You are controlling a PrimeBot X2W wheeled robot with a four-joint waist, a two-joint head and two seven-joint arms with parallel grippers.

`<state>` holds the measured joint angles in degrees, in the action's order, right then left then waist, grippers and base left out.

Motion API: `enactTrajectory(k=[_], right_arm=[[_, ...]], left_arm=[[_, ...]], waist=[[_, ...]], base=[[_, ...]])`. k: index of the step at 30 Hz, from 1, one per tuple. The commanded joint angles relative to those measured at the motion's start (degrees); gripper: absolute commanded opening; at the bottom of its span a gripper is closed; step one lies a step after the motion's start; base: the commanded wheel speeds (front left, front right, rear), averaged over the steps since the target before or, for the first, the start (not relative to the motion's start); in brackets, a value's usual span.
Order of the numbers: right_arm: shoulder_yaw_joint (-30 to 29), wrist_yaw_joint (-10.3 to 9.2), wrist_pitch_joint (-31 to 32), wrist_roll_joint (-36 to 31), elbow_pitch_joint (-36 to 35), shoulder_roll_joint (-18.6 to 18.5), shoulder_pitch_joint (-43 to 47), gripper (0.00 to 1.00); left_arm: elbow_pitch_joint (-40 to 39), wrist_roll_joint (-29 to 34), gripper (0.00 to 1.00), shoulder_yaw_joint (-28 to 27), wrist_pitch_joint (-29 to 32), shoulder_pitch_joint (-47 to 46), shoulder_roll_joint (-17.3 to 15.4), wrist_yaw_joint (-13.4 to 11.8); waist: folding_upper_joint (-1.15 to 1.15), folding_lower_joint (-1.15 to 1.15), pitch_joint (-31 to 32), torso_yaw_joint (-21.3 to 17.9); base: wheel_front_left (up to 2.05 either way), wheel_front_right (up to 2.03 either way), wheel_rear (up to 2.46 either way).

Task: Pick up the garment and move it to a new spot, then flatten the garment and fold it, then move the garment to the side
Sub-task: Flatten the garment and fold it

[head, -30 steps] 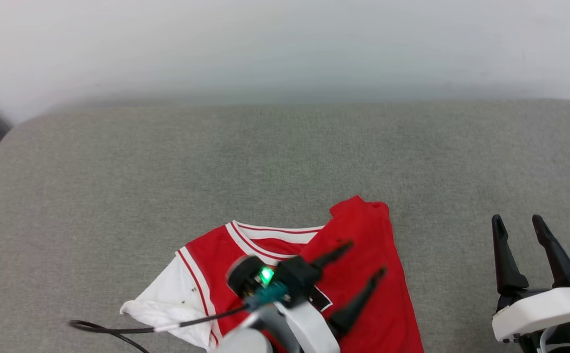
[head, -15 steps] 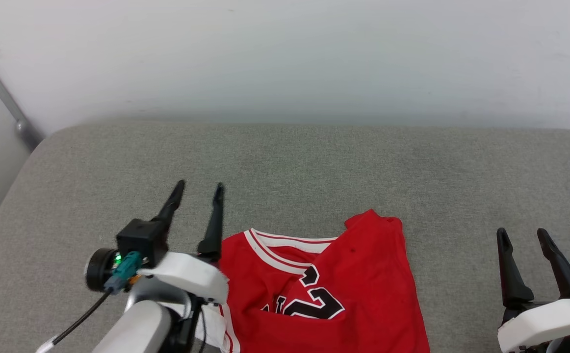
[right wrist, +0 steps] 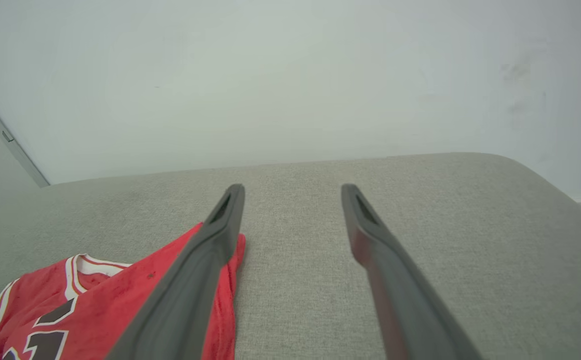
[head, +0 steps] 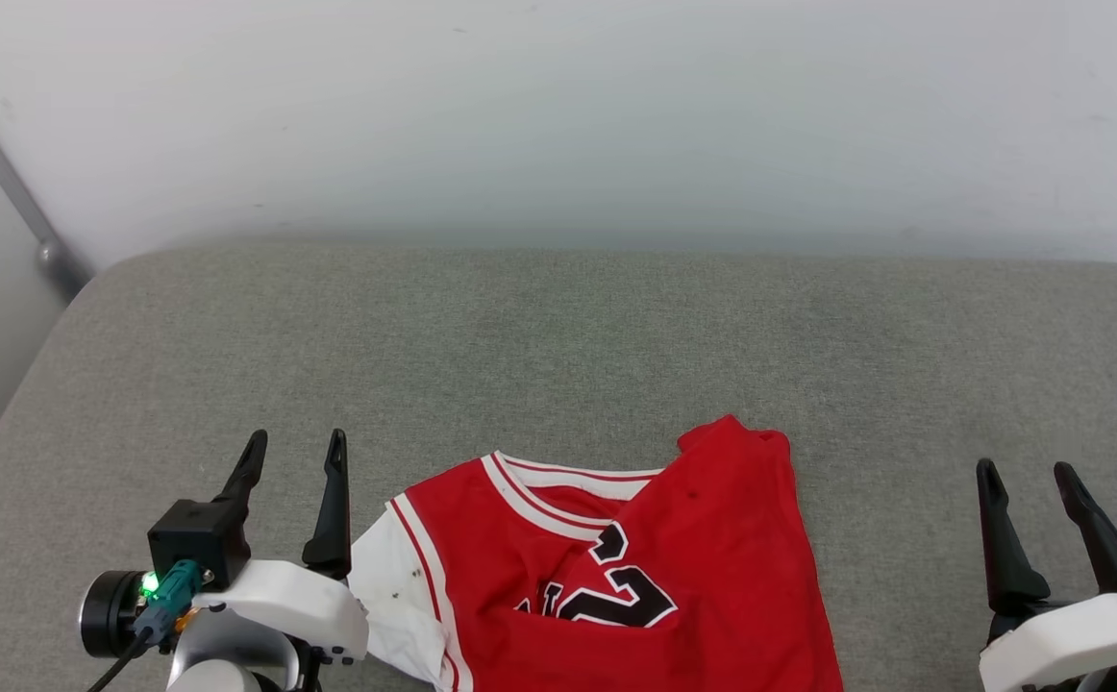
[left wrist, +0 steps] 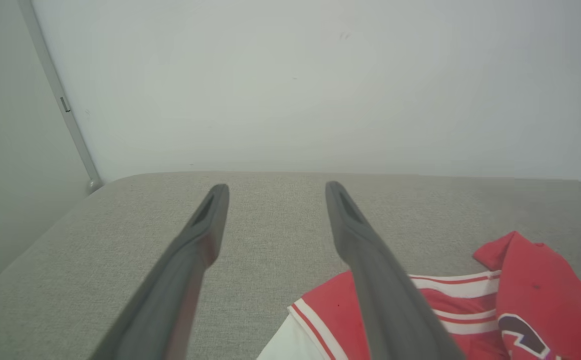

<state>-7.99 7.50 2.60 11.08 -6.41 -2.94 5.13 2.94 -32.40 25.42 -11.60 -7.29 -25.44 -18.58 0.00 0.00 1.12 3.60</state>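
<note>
Jersey T-shirt [head: 635,567] lies at the middle of the near edge of the grey fabric bench [head: 558,336], collar toward the far edge. Its right side is flapped over so plain red back hides part of the black number, and its lower part is cut off by the head view's bottom. Left gripper [head: 296,440]: fingers apart, nothing in them, just beside the white sleeve [head: 376,577] on the shirt's left, pointing at the far edge; right gripper [head: 1025,468]: fingers apart too, empty, well clear of the shirt toward the bench's right edge.
</note>
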Motion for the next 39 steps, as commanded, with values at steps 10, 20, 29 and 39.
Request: enactTrajectory(k=[10, 20, 29, 39], right_arm=[[-5.1, -0.03, 11.4, 3.6, 9.9, 0.1, -4.9, 1.0], [1.7, -0.02, 34.3, 7.6, 20.2, -4.5, -18.5, 1.0], [5.5, -0.02, 43.0, 10.6, 32.6, -7.0, -26.8, 1.0], [8.0, -0.02, 45.1, 13.7, 42.1, -5.2, -26.1, 0.0]], left_arm=[[-0.8, 1.1, 1.0, 1.8, 0.0, -1.8, 0.5, 1.1], [-1.3, 3.1, 1.0, 4.1, -2.3, -5.9, 4.0, 3.3], [-0.5, 3.5, 1.0, 4.5, -3.2, -8.6, 6.4, 4.9], [0.6, 4.2, 1.0, 3.3, -3.6, -9.2, 6.8, 6.1]], waist=[[0.0, 0.0, -1.3, 2.6], [0.0, 0.0, -5.3, 8.8], [0.0, 0.0, -9.5, 12.2], [0.0, 0.0, -10.2, 13.1]], base=[[0.0, 0.0, 0.0], [0.0, 0.0, 0.0], [0.0, 0.0, 0.0], [0.0, 0.0, 0.0]])
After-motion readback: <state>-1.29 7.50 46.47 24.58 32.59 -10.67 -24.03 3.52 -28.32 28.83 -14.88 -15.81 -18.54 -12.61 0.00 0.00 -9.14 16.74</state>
